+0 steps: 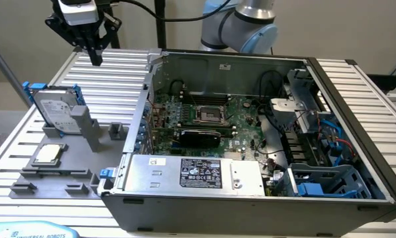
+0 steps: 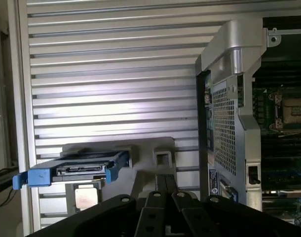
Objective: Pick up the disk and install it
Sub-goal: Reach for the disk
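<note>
The robot arm's gripper [image 1: 96, 60] [image 2: 163, 181] hangs above the slatted metal table [image 1: 115, 74] [image 2: 116, 74], toward the far corner on the exterior view's left. Its dark fingers are pressed together and hold nothing. Below and nearer the camera, close to the table's edge on the exterior view's left, the disk [image 1: 55, 113] [image 2: 80, 170] stands on edge in a grey fixture [image 1: 60, 174], its white label facing out and its blue frame showing at the sides. It is well apart from the gripper. A small square silver chip [image 1: 48, 153] [image 2: 86, 197] lies flat on the same fixture, just in front of the disk. Beside the fixture, on the exterior view's right, an open computer case [image 1: 357, 148] [image 2: 229, 98] rests on the table, exposing its green motherboard [image 1: 208, 111], a silver power supply [image 1: 198, 173] with a black label along the near wall, and a blue drive cage [image 1: 327, 182] in the near corner.
</note>
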Motion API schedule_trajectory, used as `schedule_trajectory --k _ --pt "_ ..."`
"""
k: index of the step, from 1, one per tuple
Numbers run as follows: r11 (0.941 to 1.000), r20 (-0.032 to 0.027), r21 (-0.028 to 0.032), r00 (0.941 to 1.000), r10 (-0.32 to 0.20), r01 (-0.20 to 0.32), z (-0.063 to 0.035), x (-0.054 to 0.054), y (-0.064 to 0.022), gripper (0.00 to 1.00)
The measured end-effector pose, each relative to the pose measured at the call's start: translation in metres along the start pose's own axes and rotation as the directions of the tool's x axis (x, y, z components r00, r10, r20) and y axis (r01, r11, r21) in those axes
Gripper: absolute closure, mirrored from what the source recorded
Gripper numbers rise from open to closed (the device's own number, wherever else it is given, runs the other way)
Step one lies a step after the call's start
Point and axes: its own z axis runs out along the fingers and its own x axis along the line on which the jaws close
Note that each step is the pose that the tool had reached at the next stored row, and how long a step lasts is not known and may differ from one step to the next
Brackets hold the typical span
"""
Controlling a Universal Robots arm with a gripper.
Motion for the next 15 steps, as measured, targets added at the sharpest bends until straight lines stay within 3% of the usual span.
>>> schedule_trajectory --k 15 --pt "1.0000 -0.0044 0.0003 1.0000 0.000 0.000 0.0020 0.061 -0.0024 0.89"
